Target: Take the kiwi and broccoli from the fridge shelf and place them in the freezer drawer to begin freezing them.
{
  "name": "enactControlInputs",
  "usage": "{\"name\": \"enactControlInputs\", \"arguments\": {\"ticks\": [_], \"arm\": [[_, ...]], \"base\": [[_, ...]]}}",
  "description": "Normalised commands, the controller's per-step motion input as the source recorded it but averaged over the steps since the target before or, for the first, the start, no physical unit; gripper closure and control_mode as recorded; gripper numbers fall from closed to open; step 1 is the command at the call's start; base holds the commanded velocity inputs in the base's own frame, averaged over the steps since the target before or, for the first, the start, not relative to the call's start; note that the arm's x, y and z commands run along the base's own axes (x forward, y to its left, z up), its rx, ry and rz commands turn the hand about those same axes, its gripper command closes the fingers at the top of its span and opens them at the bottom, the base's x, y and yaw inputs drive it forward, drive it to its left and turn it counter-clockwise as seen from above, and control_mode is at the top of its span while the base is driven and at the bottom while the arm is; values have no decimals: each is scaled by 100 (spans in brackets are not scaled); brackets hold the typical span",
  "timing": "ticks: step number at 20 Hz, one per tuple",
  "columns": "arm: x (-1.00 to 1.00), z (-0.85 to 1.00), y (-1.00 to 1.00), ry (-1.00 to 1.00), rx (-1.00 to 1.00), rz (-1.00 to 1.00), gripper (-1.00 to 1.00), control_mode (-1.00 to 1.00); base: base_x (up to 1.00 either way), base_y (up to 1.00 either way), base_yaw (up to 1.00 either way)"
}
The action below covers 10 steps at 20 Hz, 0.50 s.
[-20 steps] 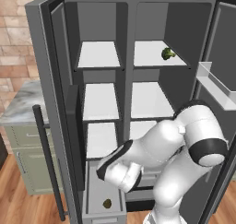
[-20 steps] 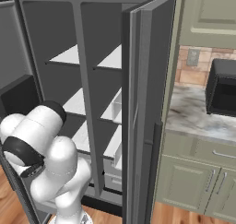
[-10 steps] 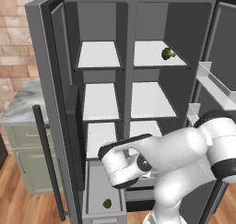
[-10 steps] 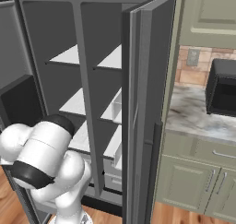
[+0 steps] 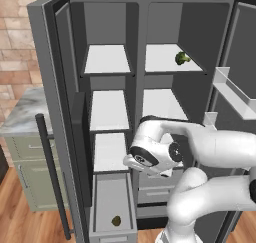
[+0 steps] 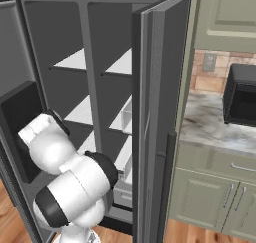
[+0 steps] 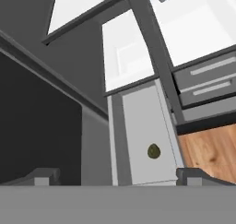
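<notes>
The brown kiwi (image 5: pixel 116 220) lies near the front of the pulled-out freezer drawer (image 5: pixel 107 199) at the fridge's lower left. The hand view looks down on the kiwi (image 7: pixel 153 150) inside the grey freezer drawer (image 7: pixel 143 121). My gripper (image 7: pixel 119 178) is open above the drawer, its fingertips (image 7: pixel 44 177) wide apart with nothing between them. The bright-green broccoli (image 5: pixel 182 58) sits on the upper right fridge shelf (image 5: pixel 162 63), well above my hand. My white arm (image 5: pixel 200 147) bends across the lower right shelves.
Two shallow grey drawers (image 5: pixel 155 186) sit beside the freezer drawer. The left fridge door (image 5: pixel 57 112) with its black handle (image 5: pixel 50 172) stands open, and so does the right door with a white bin (image 5: pixel 235 92). A counter (image 6: pixel 215 124) and black microwave (image 6: pixel 242 94) lie to the right.
My hand has lifted a little from low over the drawer and the arm's elbow has swung right. The kiwi stays in the drawer and the gripper stays open.
</notes>
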Motion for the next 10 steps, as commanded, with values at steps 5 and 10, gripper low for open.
{"name": "enactControlInputs", "arguments": {"ticks": [5,10], "arm": [[-7,72,-20,5,0,-7,-100,-100],[-5,67,-1,0,-9,-7,-100,-100]], "base": [[0,0,0],[0,0,0]]}}
